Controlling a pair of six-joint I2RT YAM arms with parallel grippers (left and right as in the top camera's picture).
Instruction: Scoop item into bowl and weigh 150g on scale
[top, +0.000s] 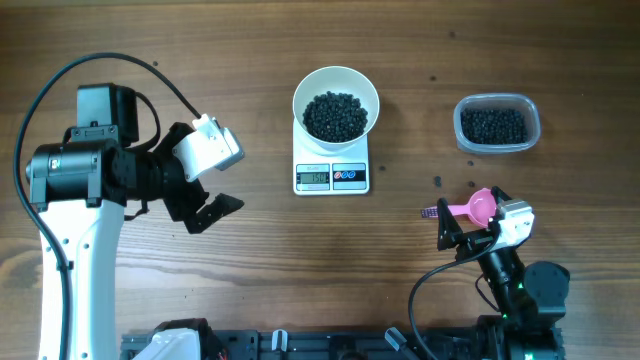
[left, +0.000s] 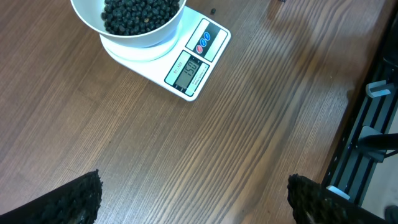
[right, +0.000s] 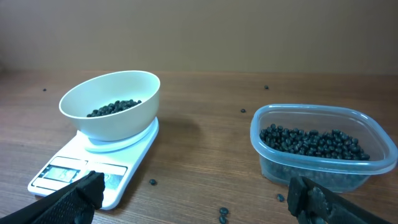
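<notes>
The white bowl (top: 336, 88) stands on the white scale (top: 332, 177) at the table's far middle and holds a heap of black beads (top: 335, 116). In the left wrist view the bowl (left: 134, 37) and the scale (left: 193, 62) lie ahead, with digits on the display. The right wrist view has the bowl (right: 115, 109) on the scale (right: 93, 168) at left. My left gripper (top: 205, 212) (left: 196, 186) hangs open over bare wood, left of the scale. My right gripper (top: 458, 232) (right: 196, 193) is open and empty at the front right, beside a pink scoop (top: 472, 208).
A clear plastic tub (top: 497, 124) (right: 320, 146) of black beads sits at the far right. A few loose beads (right: 222, 214) lie on the wood between scale and tub. A black rail (top: 300, 345) runs along the near table edge.
</notes>
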